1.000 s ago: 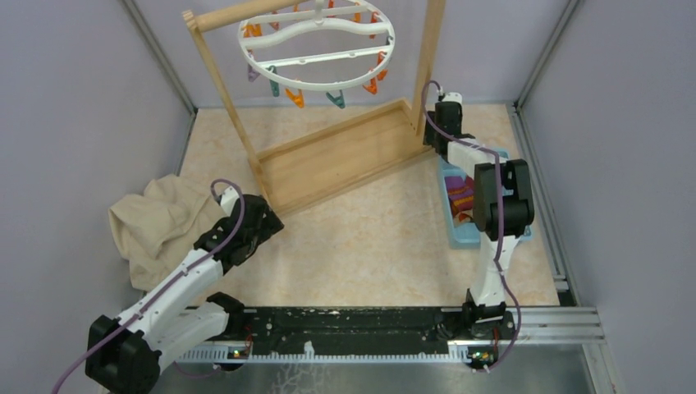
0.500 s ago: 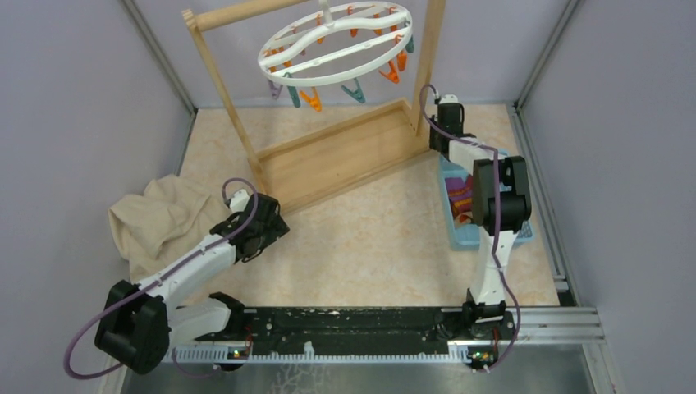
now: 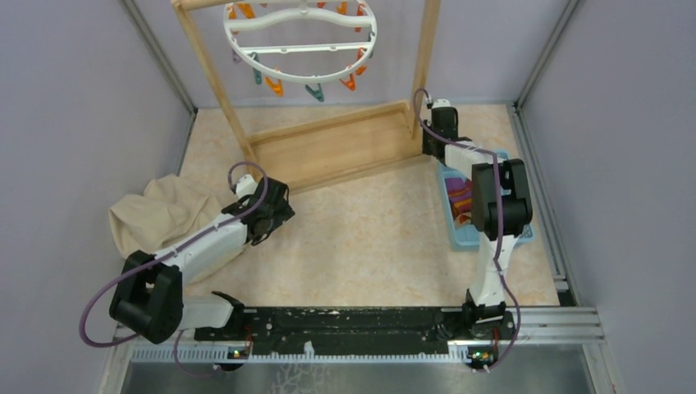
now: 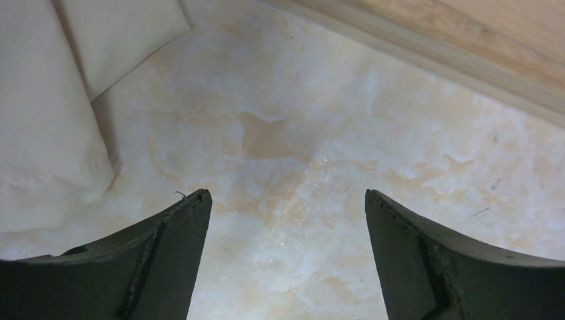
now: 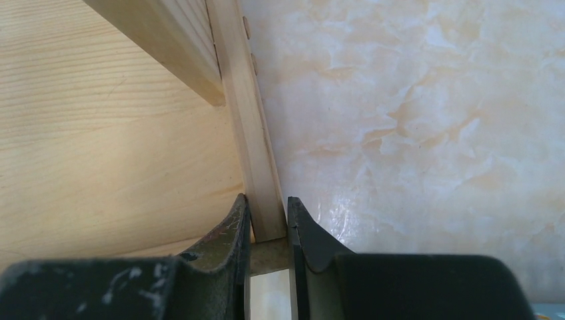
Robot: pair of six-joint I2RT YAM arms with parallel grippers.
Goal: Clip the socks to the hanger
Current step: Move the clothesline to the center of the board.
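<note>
The white ring hanger (image 3: pixel 299 43) with orange and teal clips hangs from the wooden frame stand (image 3: pixel 328 148) at the back. The socks (image 3: pixel 460 199), maroon with orange, lie bunched in a blue tray (image 3: pixel 457 240) at the right, partly hidden by my right arm. My right gripper (image 3: pixel 433 138) is shut on the thin rim of the stand's base (image 5: pixel 256 133), near its right post; the right wrist view (image 5: pixel 266 208) shows the rim between the fingers. My left gripper (image 3: pixel 277 212) is open and empty, low over the floor by the stand's front left corner, as in the left wrist view (image 4: pixel 285 195).
A large beige cloth (image 3: pixel 160 217) lies crumpled at the left, beside my left arm; it also shows in the left wrist view (image 4: pixel 46 133). The stand's base edge (image 4: pixel 466 40) runs just ahead of the left gripper. Walls close in the table on three sides.
The stand has turned and slid back and left with my right gripper on its rim. The hanger has swung. My left arm has reached forward and right toward the stand's corner.
</note>
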